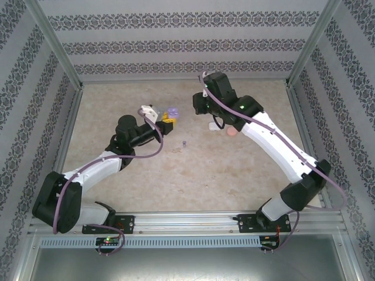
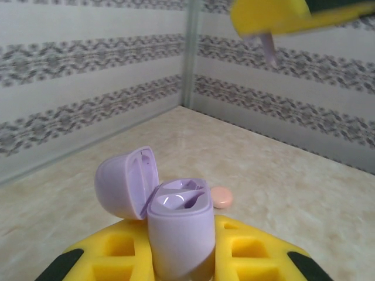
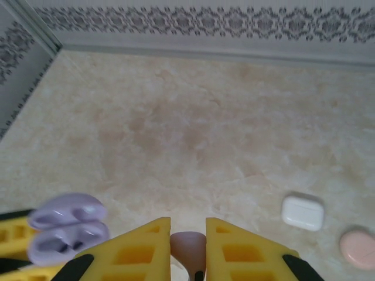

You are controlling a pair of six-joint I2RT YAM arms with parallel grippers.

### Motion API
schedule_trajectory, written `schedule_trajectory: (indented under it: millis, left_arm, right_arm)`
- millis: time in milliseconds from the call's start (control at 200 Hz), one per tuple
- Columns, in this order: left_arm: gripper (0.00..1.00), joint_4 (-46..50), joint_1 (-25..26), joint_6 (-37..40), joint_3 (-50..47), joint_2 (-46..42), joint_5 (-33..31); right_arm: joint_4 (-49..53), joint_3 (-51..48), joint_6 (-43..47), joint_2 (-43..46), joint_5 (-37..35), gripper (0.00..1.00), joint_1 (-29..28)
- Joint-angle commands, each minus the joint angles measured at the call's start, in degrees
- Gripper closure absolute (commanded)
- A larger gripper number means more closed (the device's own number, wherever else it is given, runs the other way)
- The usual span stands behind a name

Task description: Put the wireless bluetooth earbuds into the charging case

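The purple charging case [image 2: 179, 234] stands upright with its lid [image 2: 126, 181] flipped open, and my left gripper [image 2: 181, 257] is shut on its body. From above, the case [image 1: 173, 112] sits at the left gripper [image 1: 169, 120] near the table's middle. My right gripper [image 3: 187, 234] is shut on a purplish earbud [image 3: 188, 246]. It hovers just right of and above the case [image 3: 67, 228]. The left wrist view has the earbud's stem [image 2: 268, 48] hanging from a yellow finger [image 2: 269, 14]. Another purplish earbud [image 1: 184, 143] lies loose on the table.
A closed white case [image 3: 302, 212] and a pink case [image 3: 357, 247] lie on the beige table right of the grippers; the pink case [image 2: 221, 198] lies beyond the purple one. Patterned walls enclose the table [image 1: 234, 170].
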State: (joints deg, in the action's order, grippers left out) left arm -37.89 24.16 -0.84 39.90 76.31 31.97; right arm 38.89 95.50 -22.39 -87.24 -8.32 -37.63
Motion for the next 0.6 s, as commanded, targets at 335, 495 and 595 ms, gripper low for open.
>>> schedule_trajectory:
  millis: [335,495,595]
  left_arm:
    - [1.00,-20.41,7.17,2.73,3.15,6.79,0.30]
    - [1.00,-23.84,8.68,2.86,4.46,8.38,-0.19]
    - [1.00,-25.65,9.22,3.04,5.11,9.26,-0.27]
  right_arm:
    - [-18.64,-17.67,1.30,17.44,-0.38,0.80,-1.61]
    - [-22.21,-21.57,0.63,21.16,-0.31,0.79,-1.85]
    - [-23.19,-22.83,0.23,22.49,0.46,0.79,-1.93]
